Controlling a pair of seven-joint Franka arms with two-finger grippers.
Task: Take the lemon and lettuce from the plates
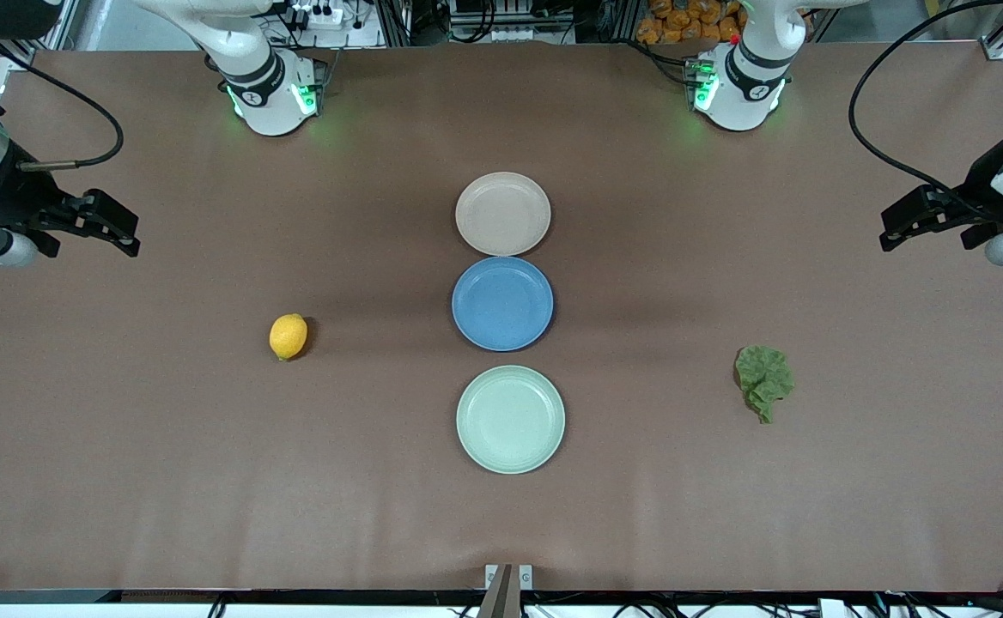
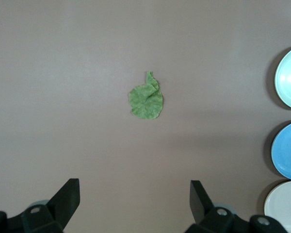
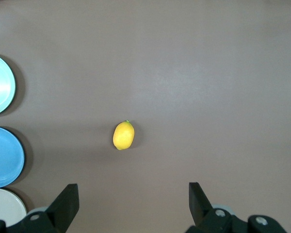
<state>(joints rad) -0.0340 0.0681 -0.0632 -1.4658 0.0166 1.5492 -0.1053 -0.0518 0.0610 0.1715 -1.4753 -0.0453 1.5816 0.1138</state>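
Brown bench (image 1: 124, 481) carries three bare round plates in a row: pale mint-green plate (image 1: 511, 419), blue plate (image 1: 502, 303), beige-pink plate (image 1: 502, 214). Crinkled dark green lettuce leaf (image 1: 763, 378) lies off the blue plate toward the left arm's end, small yellow lemon (image 1: 288, 336) toward the right arm's end; task looks done. Left hand (image 1: 931, 220) and right hand (image 1: 98, 223) hang over those bench ends, fingers apart, holding nothing.

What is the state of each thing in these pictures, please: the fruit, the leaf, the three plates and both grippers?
lemon: lying on the bare table toward the right arm's end, on no plate.
lettuce: lying crumpled on the table toward the left arm's end, on no plate.
beige-pink plate: empty.
blue plate: empty.
mint green plate: empty.
left gripper: open, holding nothing, waiting.
right gripper: open, holding nothing, waiting.
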